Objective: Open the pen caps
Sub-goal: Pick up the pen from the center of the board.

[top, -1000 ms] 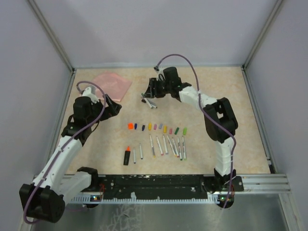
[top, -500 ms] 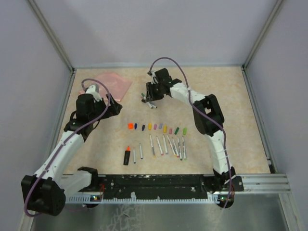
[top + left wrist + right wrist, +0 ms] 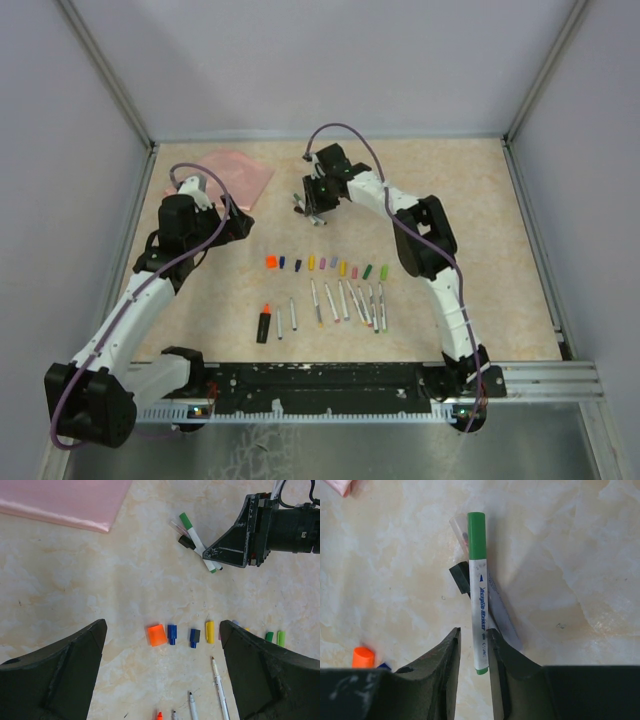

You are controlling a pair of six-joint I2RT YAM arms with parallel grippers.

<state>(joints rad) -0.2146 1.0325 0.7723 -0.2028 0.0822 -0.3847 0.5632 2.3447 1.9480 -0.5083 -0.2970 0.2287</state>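
Observation:
A white pen [image 3: 479, 605] with a green cap [image 3: 476, 535] lies across two other capped pens at the table's far middle [image 3: 308, 208]. My right gripper [image 3: 474, 640] is down over it, jaws narrowed around the barrel's near end. The right finger [image 3: 502, 655] touches the barrel, and a gap remains beside the left finger [image 3: 447, 655]. Loose pen caps lie in a row: orange [image 3: 156, 634], blue [image 3: 172, 633], dark blue [image 3: 194, 637], yellow [image 3: 210, 631], pink, lavender, yellow, pink, green [image 3: 281, 638], light green. My left gripper [image 3: 162, 627] hovers wide open above the row's left end, holding nothing.
Several uncapped pens [image 3: 345, 300] lie side by side in front of the cap row, with an orange highlighter [image 3: 264, 322] at their left. A pink pouch [image 3: 233, 177] lies at the back left. Walls enclose the table on three sides.
My right gripper has moved down onto the crossed pens, and its jaws have narrowed around the green-capped pen. The left arm shifted slightly, then stayed still.

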